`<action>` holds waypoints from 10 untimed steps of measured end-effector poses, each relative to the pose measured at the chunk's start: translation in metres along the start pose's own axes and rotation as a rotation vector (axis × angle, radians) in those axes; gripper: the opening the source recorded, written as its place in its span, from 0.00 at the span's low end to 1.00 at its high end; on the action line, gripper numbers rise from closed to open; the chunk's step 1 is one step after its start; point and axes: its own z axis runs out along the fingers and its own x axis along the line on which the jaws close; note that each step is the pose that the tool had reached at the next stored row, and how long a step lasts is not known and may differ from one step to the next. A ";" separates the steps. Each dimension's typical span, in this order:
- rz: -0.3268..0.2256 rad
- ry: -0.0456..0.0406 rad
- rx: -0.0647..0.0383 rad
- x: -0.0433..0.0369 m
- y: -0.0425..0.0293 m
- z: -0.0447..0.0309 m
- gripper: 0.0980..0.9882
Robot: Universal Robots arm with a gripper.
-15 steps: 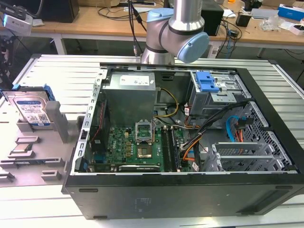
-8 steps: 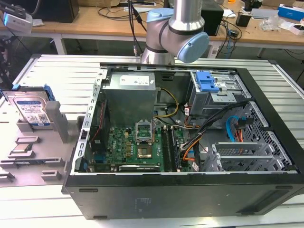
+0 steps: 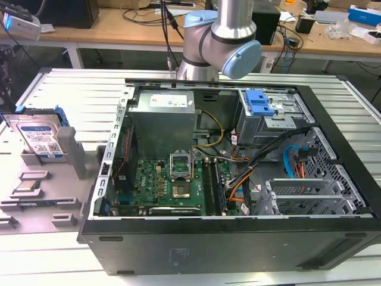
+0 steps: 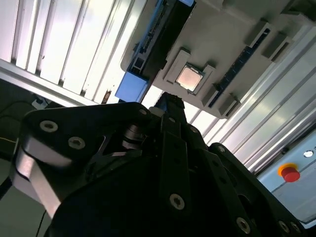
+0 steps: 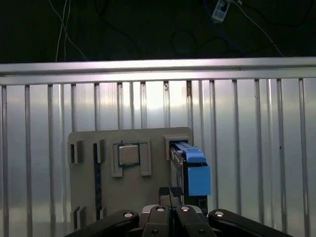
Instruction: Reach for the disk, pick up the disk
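Note:
The disk [image 3: 38, 140] stands on edge in a slot of a grey holder plate [image 3: 65, 196] at the exterior view's left; it is silver with a white-and-blue label and a blue bracket. In both wrist views I see it edge-on, the disk [image 5: 190, 168] with its blue bracket end, the disk [image 4: 157, 42] dark beside a blue tab. My gripper [image 5: 170, 191] hangs well above the plate, its fingertips together and holding nothing, and the gripper [image 4: 170, 102] points toward the plate, apart from the disk.
A processor chip [image 5: 128, 154] lies in a pocket of the holder plate beside the disk. An open computer case [image 3: 238, 179] with motherboard, cables and a grey power-supply box [image 3: 164, 122] sits on the ribbed metal table. The arm [image 3: 220, 42] rises behind it. A red button [image 4: 290, 174] sits off the table's side.

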 end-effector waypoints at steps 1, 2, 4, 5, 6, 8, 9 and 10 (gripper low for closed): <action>-0.006 0.0002 0.000 0.0000 0.0000 0.0000 0.01; -0.015 0.0006 0.000 0.0000 0.0000 0.0000 0.01; -0.036 0.0014 0.000 0.0000 0.0000 0.0000 0.01; -0.041 0.0015 0.000 0.0000 0.0000 0.0000 0.01; -0.058 0.0022 0.000 0.0000 0.0000 0.0000 0.01; -0.071 0.0027 0.000 0.0000 0.0000 0.0000 0.01; -0.080 0.0031 0.000 0.0000 0.0000 0.0000 0.01; -0.089 0.0034 0.000 0.0000 0.0000 0.0000 0.01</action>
